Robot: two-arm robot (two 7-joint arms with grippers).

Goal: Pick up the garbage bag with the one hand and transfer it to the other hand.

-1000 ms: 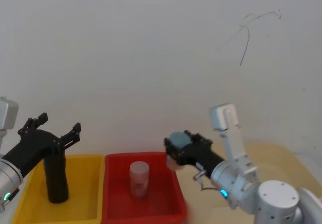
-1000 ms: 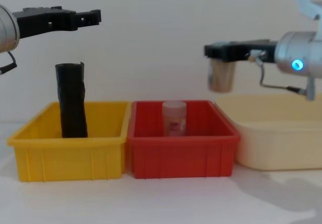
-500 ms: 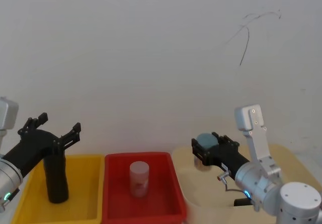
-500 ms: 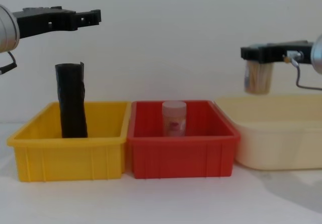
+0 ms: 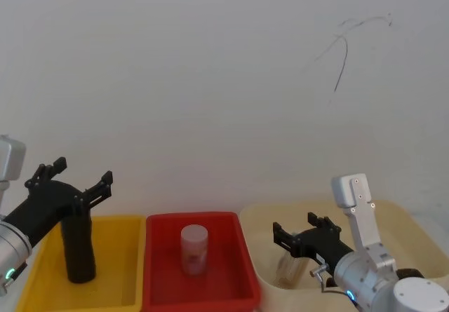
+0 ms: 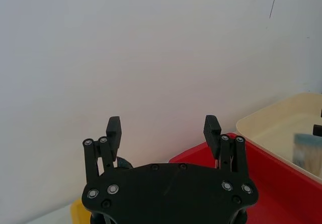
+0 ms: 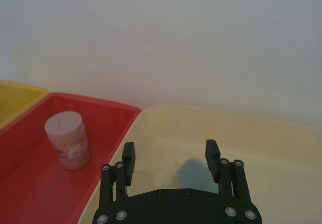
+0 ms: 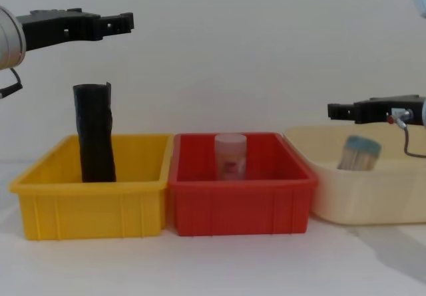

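Observation:
The garbage bag point(image 8: 94, 133), a tall black glossy roll, stands upright near the middle of the yellow bin point(image 8: 93, 209); it also stands there in the head view point(image 5: 77, 245). My left gripper point(image 8: 125, 22) hovers open well above the roll, touching nothing; its fingers are spread wide in the left wrist view point(image 6: 162, 128) and head view point(image 5: 83, 172). My right gripper point(image 8: 333, 111) is open over the cream tub point(image 8: 373, 203), far from the roll, and holds nothing point(image 7: 170, 153).
A red bin point(image 8: 239, 203) between the yellow bin and the tub holds an upright translucent jar point(image 8: 230, 156). A small teal-capped container of sticks point(image 8: 358, 153) lies tilted inside the cream tub under my right gripper. A white wall stands close behind.
My right gripper carried the stick container rightward from above the red bin to the cream tub, lowered, and let go; the container now rests in the tub. The left arm stayed still.

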